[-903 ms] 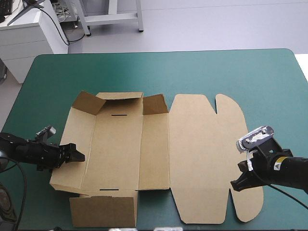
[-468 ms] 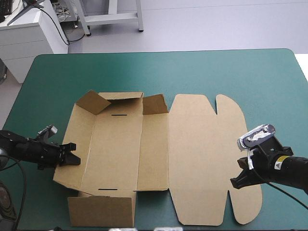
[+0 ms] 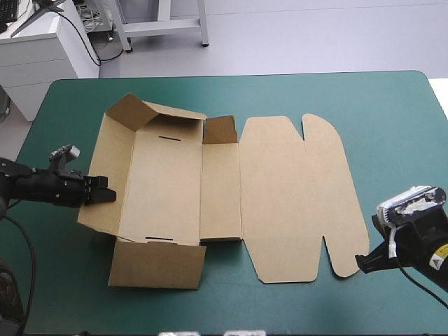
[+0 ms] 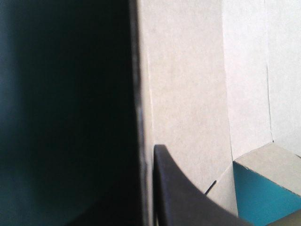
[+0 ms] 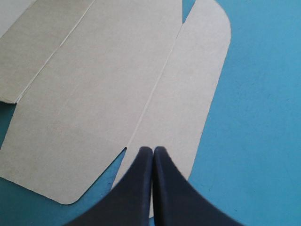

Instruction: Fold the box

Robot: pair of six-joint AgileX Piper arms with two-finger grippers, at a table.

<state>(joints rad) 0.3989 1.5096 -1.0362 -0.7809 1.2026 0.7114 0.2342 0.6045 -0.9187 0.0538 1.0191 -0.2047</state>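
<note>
High view: the brown box (image 3: 175, 189) lies left of mid-table, and the left gripper (image 3: 101, 195) is clamped on its raised left wall.
Left wrist view shows the board edge pinched between the black fingers (image 4: 188, 202). The lid panel (image 3: 280, 189) lies flat to the right on the teal-green cover (image 3: 364, 112). The right gripper (image 5: 153, 149), its fingers pressed together, sits at the lid's near right corner. A yellow label (image 3: 439, 260) on the right arm is too small to read.

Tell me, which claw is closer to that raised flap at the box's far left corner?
Left. The left gripper clamps the box by its left wall, the same side as the raised flap. The right gripper is shut beside the rounded tab, at the opposite end.
</note>
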